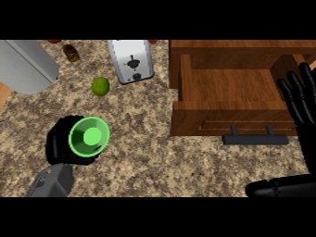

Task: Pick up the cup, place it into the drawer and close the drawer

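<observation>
Your left hand [66, 139] is curled round the green cup [88, 137], whose open mouth faces the view, over the speckled counter [160, 162] toward its left side. The wooden drawer [232, 99] stands open at the counter's right, its dark handle [255, 139] at the front. Your right hand [314, 104] shows at the right edge, fingers straight and up, beside the drawer. Near the back edge you have a toaster [131, 60], a lime [101, 86] and a grey cylinder [20, 65].

Worktop [187, 166]: speckled stone, matt. Drawer [229, 90]: brown wood grain. Toaster [131, 60]: brushed metal. Cup [88, 135]: glossy green plastic.
</observation>
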